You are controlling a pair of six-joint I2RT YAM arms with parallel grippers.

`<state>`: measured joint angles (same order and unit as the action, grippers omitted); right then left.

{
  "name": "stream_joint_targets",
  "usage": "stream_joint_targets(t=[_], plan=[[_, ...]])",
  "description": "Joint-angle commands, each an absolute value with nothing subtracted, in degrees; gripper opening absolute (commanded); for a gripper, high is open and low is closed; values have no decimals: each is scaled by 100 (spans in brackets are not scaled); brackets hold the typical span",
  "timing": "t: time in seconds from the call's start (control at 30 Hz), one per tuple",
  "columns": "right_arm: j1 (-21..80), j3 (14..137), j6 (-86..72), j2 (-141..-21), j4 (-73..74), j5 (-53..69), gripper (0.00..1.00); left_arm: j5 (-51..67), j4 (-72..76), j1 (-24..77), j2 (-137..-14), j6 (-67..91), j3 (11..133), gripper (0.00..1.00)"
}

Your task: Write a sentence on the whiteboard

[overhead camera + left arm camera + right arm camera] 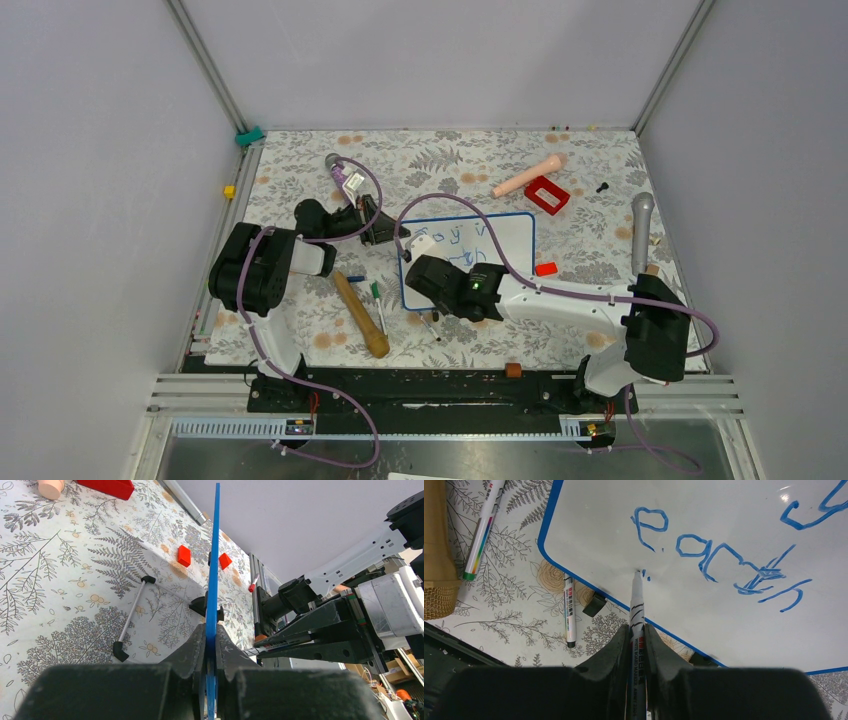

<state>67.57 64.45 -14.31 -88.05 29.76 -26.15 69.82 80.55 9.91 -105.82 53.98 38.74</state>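
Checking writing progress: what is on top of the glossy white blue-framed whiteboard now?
On the whiteboard: blue handwritten "earth", part of a line above it, and the tip of the white marker gripped by the right tool. From overhead, that arm hides its near-left part.

I see whiteboard [734,515] glossy, smooth wht | frame [547,515] blue plastic | tbl cover [450,150] matt, looks printed cloth | stick [355,305] bare wood

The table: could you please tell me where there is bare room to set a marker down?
Bare cloth runs along the far edge of the table behind the whiteboard, left of the peach cylinder, and between the small red block and the grey microphone. Left of the board is crowded: wooden stick, loose markers.
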Motion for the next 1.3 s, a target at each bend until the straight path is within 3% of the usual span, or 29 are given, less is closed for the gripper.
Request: stream_joint_targets(t=[0.0, 1.27], plan=[[6803, 6654, -1395, -8838, 3014, -2878, 0, 6755, 8414, 938, -10371, 5281, 3834, 0], [6794, 6567, -1409, -8965, 3359, -2556, 0, 6763, 8419, 933, -10377, 5282, 3845, 0]])
